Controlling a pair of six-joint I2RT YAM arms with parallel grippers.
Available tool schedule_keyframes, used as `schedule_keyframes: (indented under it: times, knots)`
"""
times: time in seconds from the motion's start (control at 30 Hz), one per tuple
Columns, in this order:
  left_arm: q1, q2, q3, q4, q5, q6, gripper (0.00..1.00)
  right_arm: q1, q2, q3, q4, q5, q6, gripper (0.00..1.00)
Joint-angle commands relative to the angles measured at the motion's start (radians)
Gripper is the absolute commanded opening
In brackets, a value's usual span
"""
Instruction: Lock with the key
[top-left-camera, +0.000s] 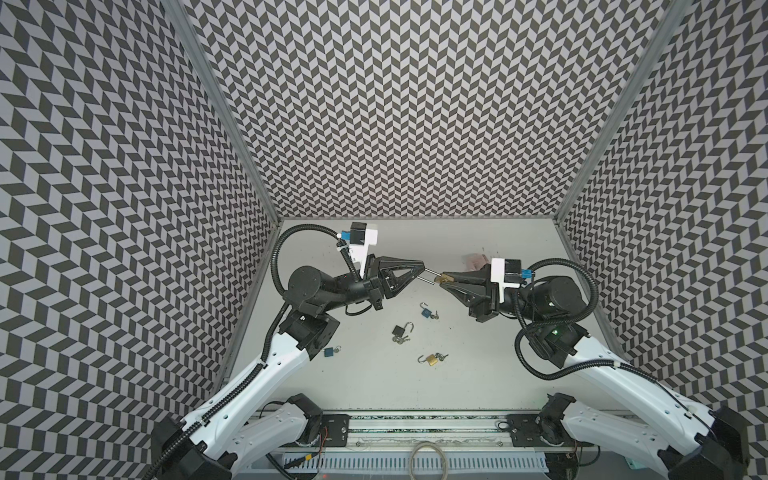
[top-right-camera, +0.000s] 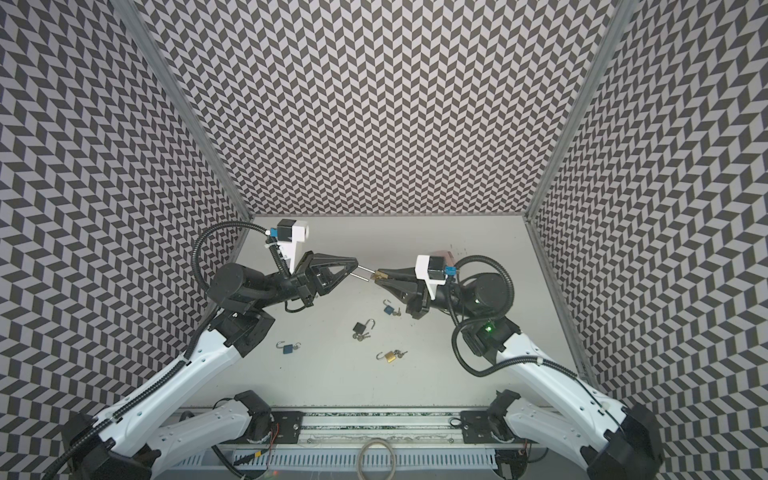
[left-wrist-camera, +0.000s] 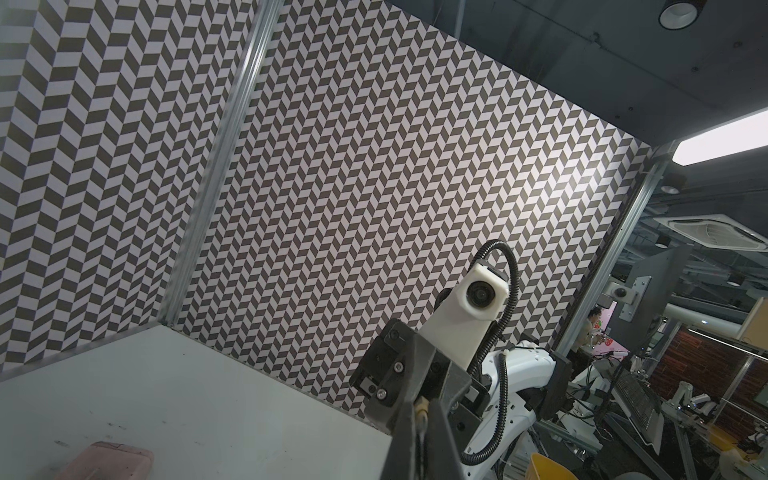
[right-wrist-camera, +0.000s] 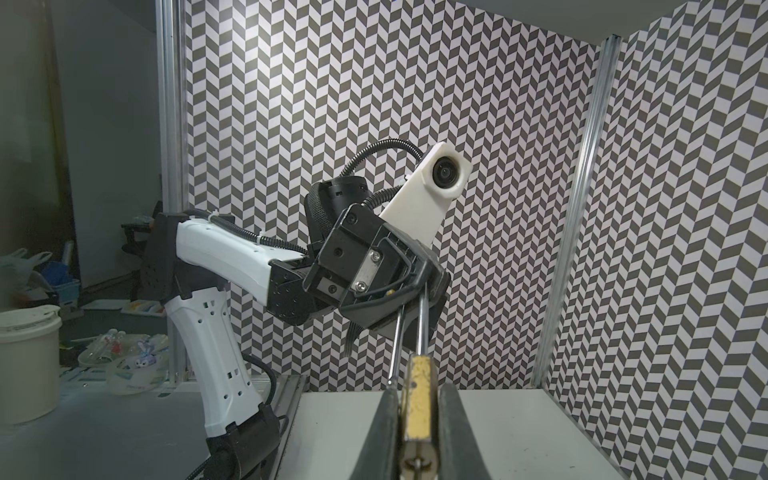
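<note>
Mid-task: as far as I can tell, the lock isn't closed yet.

- Both arms are holding one brass padlock (right-wrist-camera: 417, 399) in the air, above the far middle of the surface (top-left-camera: 374, 382).
- Right jaws are clamping on the padlock body, pressing both flat sides in the right wrist view.
- Left jaws are pinching together on the bend of the shackle (top-left-camera: 430, 275).
- One shackle leg is running into the body. The other is ending just beside the body, outside it, so I'm reading the shackle as open and swung off its hole.
- Its key: something metallic is showing at the body's bottom end between the right jaws. It's too hidden to call.

Looks done: pickup and the two-arm grip. Still to do, I'd judge: line the free leg up with its hole, press it home, then work the key if this lock needs it.

Lying open on the nearer surface, untouched:
- blue padlock (top-left-camera: 426, 312)
- black padlock (top-left-camera: 400, 331) with keys (top-left-camera: 401, 340)
- second brass padlock (top-left-camera: 432, 359)
- another blue lock (top-left-camera: 329, 352), by the left arm
</note>
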Motion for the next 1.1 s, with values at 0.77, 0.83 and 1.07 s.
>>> schedule_keyframes:
  times: [0.77,0.83,1.07]
  knots:
    - [-0.050,0.020,0.100,-0.075,0.013,0.196,0.00,0.006,0.036,0.086,0.059,-0.087,0.472,0.00]
    - [-0.078,0.038,0.090,-0.072,0.005,0.210,0.00,0.007,0.054,0.103,0.073,-0.082,0.479,0.00]
    - [-0.184,0.147,-0.014,0.016,0.001,0.195,0.00,0.018,0.146,0.193,0.229,-0.104,0.590,0.00]
